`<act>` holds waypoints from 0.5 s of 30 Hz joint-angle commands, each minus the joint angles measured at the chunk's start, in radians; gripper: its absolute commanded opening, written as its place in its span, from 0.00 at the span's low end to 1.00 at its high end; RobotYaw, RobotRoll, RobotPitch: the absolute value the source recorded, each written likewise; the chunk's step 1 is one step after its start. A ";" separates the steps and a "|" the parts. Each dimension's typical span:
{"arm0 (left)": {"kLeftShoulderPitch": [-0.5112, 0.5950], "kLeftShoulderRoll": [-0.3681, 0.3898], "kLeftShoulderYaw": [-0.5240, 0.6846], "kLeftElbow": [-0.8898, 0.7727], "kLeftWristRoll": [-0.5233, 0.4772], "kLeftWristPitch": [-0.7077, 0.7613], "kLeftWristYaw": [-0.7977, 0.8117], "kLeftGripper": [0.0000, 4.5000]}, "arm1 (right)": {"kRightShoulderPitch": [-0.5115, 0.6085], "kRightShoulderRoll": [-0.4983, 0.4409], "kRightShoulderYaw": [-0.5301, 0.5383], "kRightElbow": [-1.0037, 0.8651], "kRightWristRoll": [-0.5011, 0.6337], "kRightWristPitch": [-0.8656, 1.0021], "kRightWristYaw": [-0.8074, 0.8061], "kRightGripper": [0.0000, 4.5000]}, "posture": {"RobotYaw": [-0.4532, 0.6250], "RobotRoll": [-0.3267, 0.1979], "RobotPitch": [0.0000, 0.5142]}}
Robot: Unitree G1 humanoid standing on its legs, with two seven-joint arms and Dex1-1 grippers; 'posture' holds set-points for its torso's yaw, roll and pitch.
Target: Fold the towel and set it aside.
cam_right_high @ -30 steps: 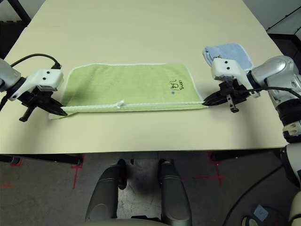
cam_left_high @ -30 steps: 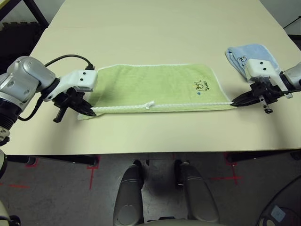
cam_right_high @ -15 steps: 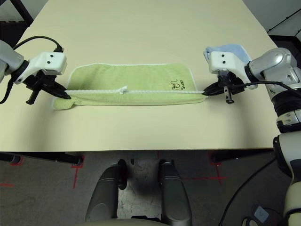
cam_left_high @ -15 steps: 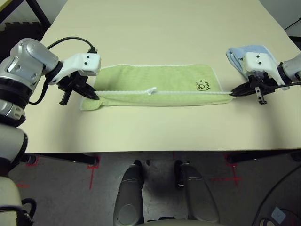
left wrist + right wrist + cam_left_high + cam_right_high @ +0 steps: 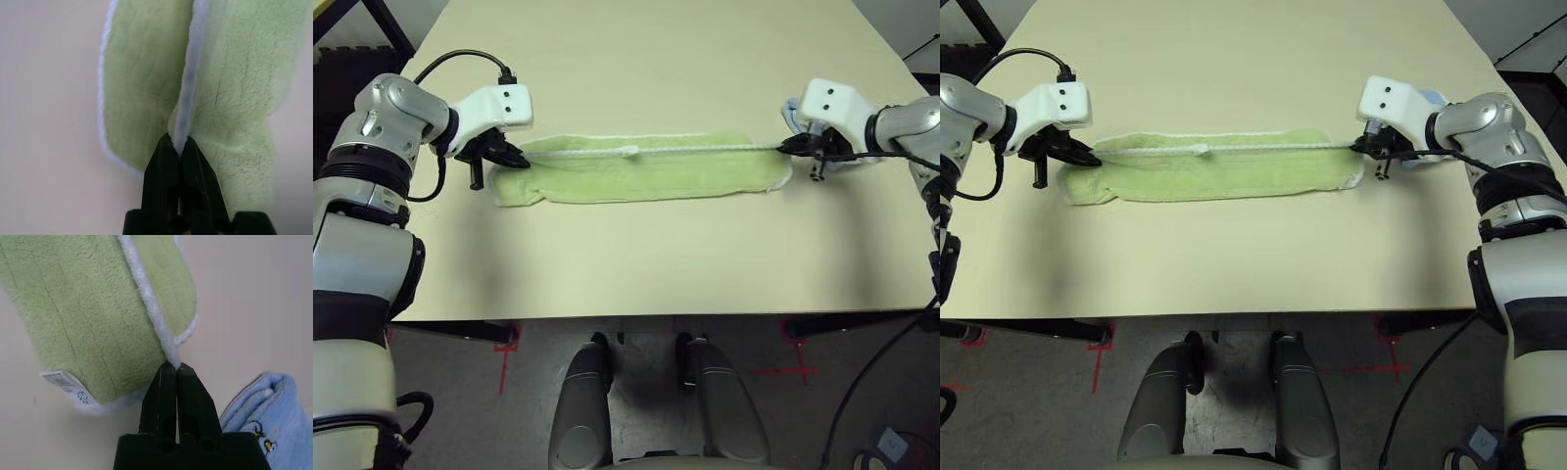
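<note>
Towel (image 5: pixel 646 176) edge pinched by left pincer (image 5: pixel 517 160) and right pincer (image 5: pixel 787 147); lengthwise fold underway; edge to be laid on far hem.

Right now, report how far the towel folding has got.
Done: both grippers, left and right, have their jaws shut on the towel by its white edge. In hand: that edge is carried over the towel's far side, making a lengthwise fold. Left: release, fold further, set it aside.
</note>
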 commanded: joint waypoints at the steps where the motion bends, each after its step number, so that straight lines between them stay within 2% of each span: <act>1: -0.010 0.010 0.030 0.054 0.067 0.005 0.092 0.01 | 0.005 -0.027 -0.011 0.051 -0.046 0.012 -0.036 0.00 | 0.43 0.62 0.47; 6: -0.021 -0.009 0.050 0.072 0.112 -0.010 0.172 0.01 | 0.010 -0.019 -0.013 0.051 -0.058 0.014 -0.061 0.00 | 0.42 0.62 0.47; 15: -0.019 -0.033 0.082 0.086 0.160 -0.015 0.194 0.01 | -0.008 0.008 -0.016 0.063 -0.086 0.020 -0.176 0.00 | 0.42 0.62 0.47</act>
